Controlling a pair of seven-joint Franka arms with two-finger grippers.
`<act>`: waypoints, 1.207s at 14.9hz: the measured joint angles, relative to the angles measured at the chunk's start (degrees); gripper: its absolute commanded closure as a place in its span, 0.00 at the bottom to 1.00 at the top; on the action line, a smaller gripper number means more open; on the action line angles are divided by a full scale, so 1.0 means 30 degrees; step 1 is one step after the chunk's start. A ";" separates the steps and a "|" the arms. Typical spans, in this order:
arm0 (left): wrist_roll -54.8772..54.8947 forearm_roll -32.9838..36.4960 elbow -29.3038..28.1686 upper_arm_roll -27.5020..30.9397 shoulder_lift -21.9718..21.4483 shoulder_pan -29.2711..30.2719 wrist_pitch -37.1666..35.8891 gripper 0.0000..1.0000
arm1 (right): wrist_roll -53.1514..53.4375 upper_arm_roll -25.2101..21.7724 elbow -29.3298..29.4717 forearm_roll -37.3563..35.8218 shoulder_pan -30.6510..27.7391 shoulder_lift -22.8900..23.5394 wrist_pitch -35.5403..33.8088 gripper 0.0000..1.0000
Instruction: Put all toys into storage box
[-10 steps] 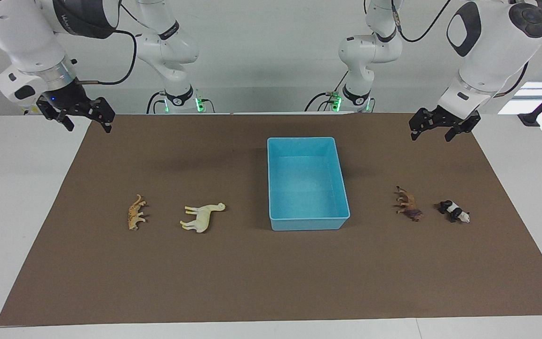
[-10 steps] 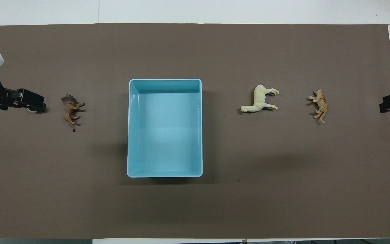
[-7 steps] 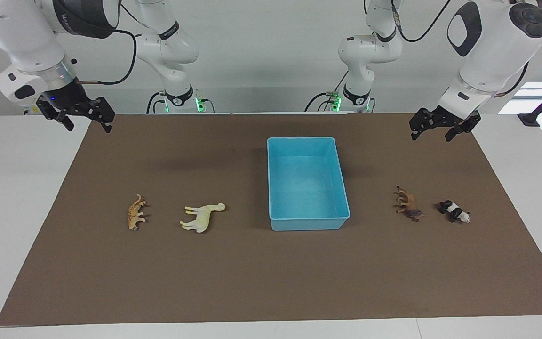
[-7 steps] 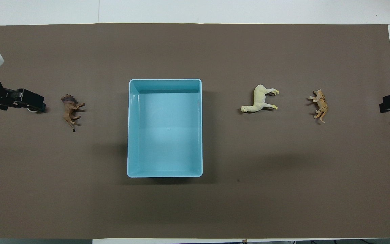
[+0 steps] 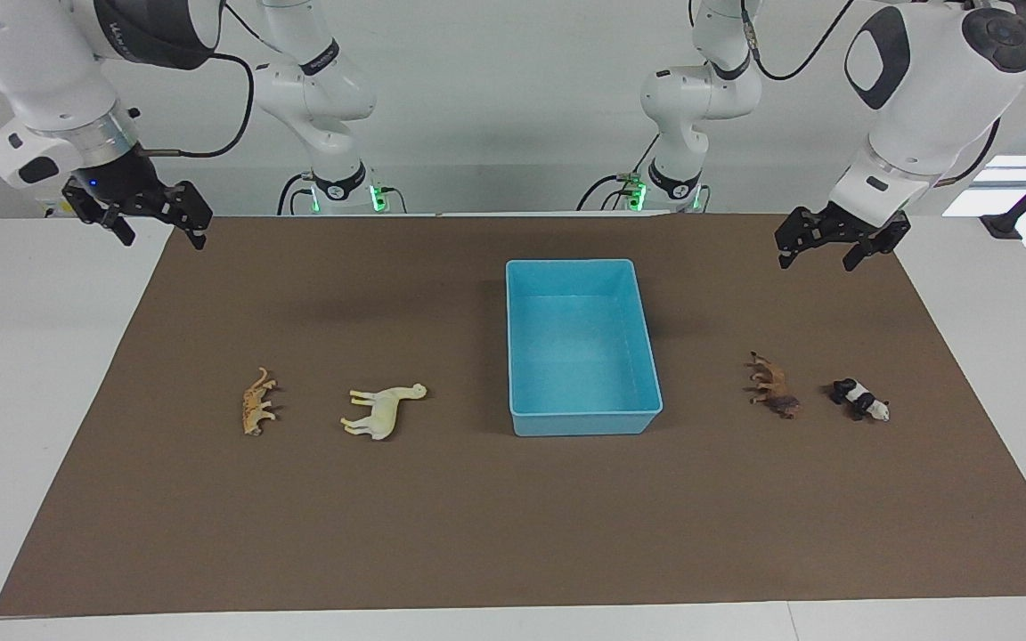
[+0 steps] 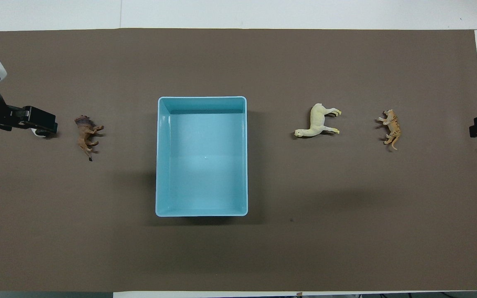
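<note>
Note a slight outward drift of the right claw (image 5: 163,240) at the mat (image 5: 513,534) edge, with the left claw (image 5: 817,262) near-static over the mat at its own end. Read both as spread wide and empty, so treat no pick as begun. Find the storage box (image 5: 584,422) mid-surface, light blue, low-walled and empty, with all toys outside it: orange cat (image 5: 256,401) and cream long-necked animal (image 5: 382,410) toward the right arm's end, brown lion (image 5: 773,386) and panda (image 5: 860,399) toward the left arm's.

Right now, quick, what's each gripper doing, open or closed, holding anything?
Left gripper: open, empty, raised over the brown mat.
Right gripper: open, empty, raised over the mat's edge.
</note>
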 measured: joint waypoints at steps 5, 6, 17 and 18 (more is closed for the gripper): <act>-0.0706 -0.0001 -0.5579 0.0308 -0.1443 0.0691 0.6353 0.00 | 0.0301 0.0470 -0.0804 0.0151 0.0679 -0.0301 0.0952 0.00; -0.0733 0.0000 -0.5933 0.0344 -0.1427 0.1039 0.6825 0.00 | 0.0959 0.0546 -0.1383 0.0155 0.1202 -0.0333 0.1856 0.00; -0.1098 0.0020 -0.7745 0.0212 0.1908 0.1380 1.2645 0.00 | 0.9723 0.0701 -0.5524 0.0167 0.5785 0.5044 1.3346 0.00; -0.1094 0.0030 -0.7966 0.0236 0.2158 0.1394 1.3315 0.00 | 0.9731 0.0702 -0.5717 0.0168 0.5867 0.5443 1.3967 0.00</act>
